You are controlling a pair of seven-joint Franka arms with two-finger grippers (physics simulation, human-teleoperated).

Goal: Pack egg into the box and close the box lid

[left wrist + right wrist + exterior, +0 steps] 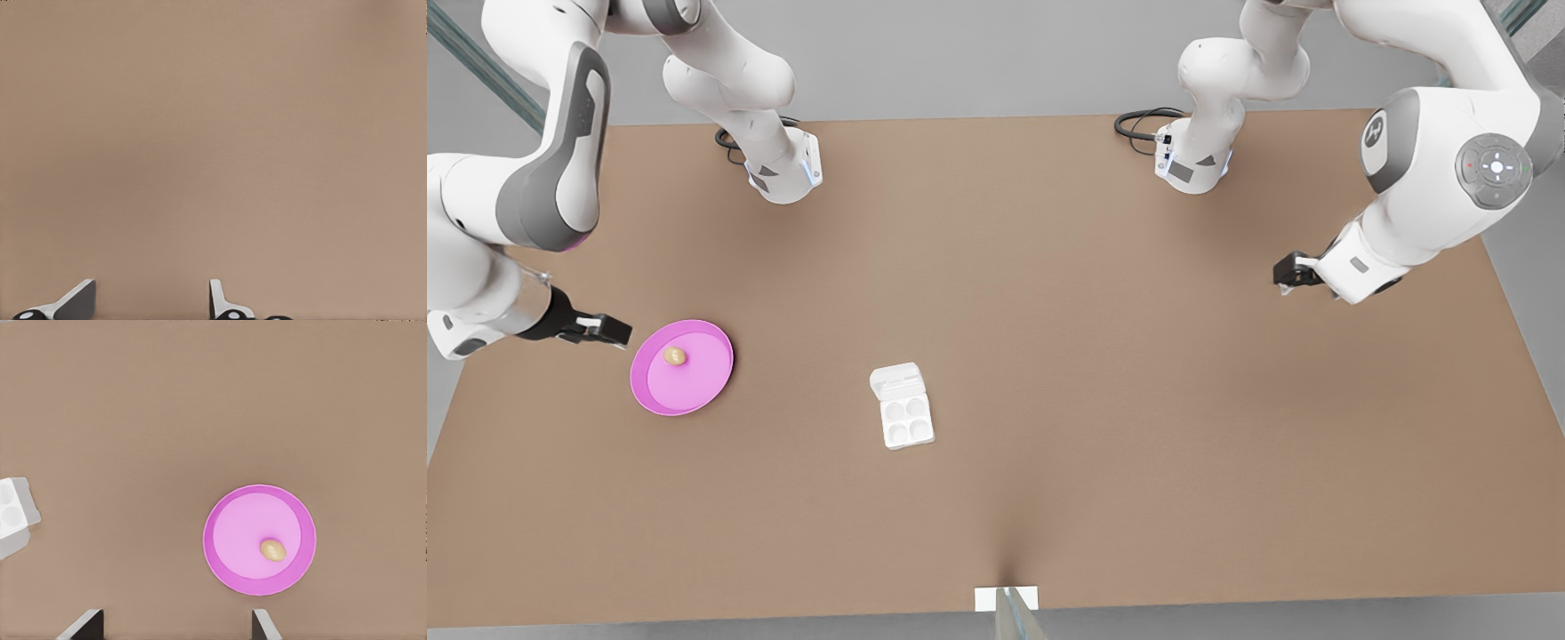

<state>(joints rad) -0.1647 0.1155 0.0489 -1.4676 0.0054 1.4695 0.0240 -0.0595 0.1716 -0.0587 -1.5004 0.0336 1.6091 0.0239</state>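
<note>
The tan egg (pixel 675 356) (pixel 273 550) lies on a round pink plate (pixel 694 382) (pixel 237 533) at the front view's left. My right gripper (pixel 615 332) (pixel 175 630) hovers open just beside the plate's edge, above the table, with nothing between its fingers. The white box (pixel 907 422) (pixel 13 503) sits near the table's middle, its four cups bare. The box lid (pixel 895 381) (pixel 12 545) is folded open and lies flat against the tray's far side. My left gripper (pixel 1286 274) (pixel 148 303) waits open over bare table at the front view's right.
The brown table (pixel 1103 356) spreads wide between the box and the left gripper. Both arm bases (pixel 787 173) (pixel 1192 160) stand at the far edge with black cables. A small white mount (pixel 1007 598) sits at the near edge.
</note>
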